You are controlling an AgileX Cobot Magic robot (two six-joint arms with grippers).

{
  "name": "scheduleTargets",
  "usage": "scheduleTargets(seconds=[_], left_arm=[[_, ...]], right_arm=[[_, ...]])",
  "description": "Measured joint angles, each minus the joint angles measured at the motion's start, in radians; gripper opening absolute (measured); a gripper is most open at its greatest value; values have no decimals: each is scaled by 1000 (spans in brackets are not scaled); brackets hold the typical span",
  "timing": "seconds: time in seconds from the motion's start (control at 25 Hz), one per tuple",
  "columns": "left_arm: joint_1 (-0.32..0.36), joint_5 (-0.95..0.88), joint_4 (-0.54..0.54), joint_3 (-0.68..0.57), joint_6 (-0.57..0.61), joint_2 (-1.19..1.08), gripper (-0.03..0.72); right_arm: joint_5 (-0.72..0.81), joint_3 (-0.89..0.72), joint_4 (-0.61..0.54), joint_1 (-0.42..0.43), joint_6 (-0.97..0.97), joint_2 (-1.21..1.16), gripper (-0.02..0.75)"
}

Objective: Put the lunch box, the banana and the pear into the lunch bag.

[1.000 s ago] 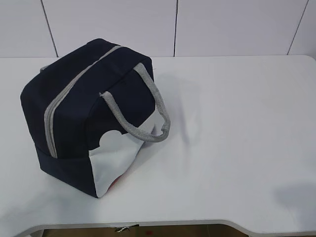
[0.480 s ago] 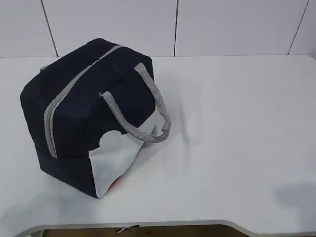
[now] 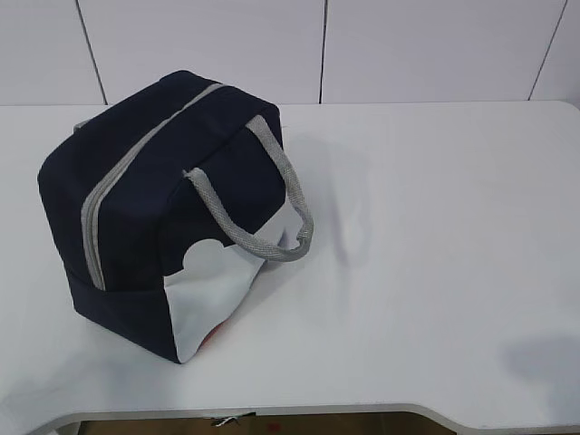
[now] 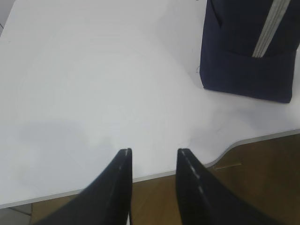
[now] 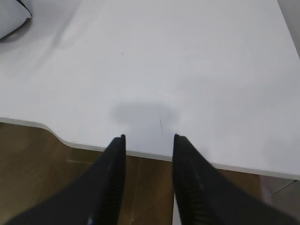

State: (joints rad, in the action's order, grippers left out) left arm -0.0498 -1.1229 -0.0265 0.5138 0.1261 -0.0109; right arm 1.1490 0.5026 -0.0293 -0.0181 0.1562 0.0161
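The navy-blue lunch bag [image 3: 172, 213] stands on the left of the white table [image 3: 426, 236], its grey zipper shut across the top and a grey handle hanging over its white side panel. Its corner shows in the left wrist view [image 4: 248, 49]. A sliver of its white panel shows at the top left of the right wrist view [image 5: 10, 16]. The lunch box, banana and pear are out of view. My left gripper [image 4: 153, 151] is open and empty above the table's front edge. My right gripper [image 5: 148, 137] is open and empty above the front edge, far right of the bag. Neither gripper shows in the exterior view.
The table's front edge [image 3: 299, 410] has a wide cut-out with curved ends in the middle, with brown floor [image 4: 262, 173] below. A white panelled wall [image 3: 317, 45] stands behind the table. Bare tabletop stretches right of the bag.
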Motion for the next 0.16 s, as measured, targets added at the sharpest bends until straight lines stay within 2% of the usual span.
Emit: scheduleTargets(seconds=[0.16], left_arm=[[0, 0, 0, 0, 0, 0, 237]], right_arm=[[0, 0, 0, 0, 0, 0, 296]])
